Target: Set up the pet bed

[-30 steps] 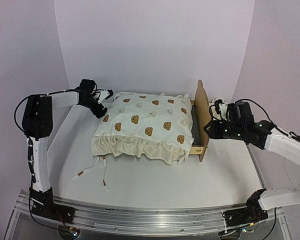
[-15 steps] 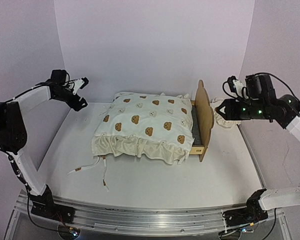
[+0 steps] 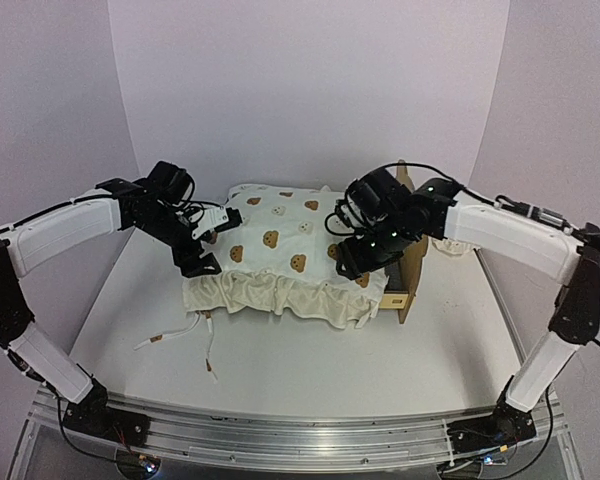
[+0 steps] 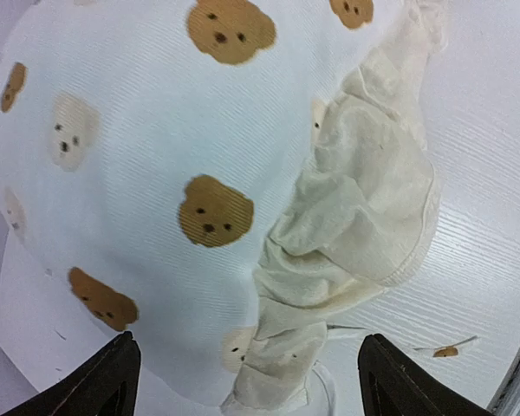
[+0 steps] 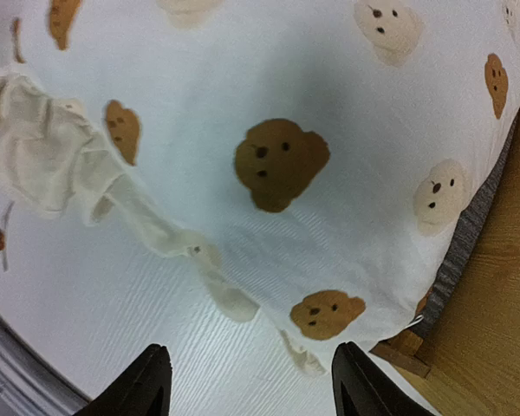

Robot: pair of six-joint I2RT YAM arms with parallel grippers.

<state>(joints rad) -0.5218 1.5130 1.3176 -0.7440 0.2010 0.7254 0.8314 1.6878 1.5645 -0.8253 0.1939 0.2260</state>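
Note:
The pet bed (image 3: 410, 282) is a light-wood frame with a tall curved headboard on the right, also seen as the wood edge (image 5: 503, 303) with its grey felt base (image 5: 468, 234). A large cream bear-print cushion (image 3: 280, 245) lies across it and spills over the left and front. My left gripper (image 3: 202, 262) hovers open over the cushion's front left corner, its frill (image 4: 355, 217) between the spread fingers (image 4: 104, 381). My right gripper (image 3: 348, 262) hangs open above the cushion's front right edge (image 5: 329, 312), and its jaws are empty.
Tie strings (image 3: 180, 340) trail from the cushion onto the white table (image 3: 310, 370) at the front left. A small cream pillow (image 3: 454, 245) lies behind the headboard, mostly hidden by my right arm. Lilac walls close in the back and both sides.
Both arms have swung in from the sides to hover over the cushion. The right gripper has left the small pillow behind the headboard, and its jaws stand wider.

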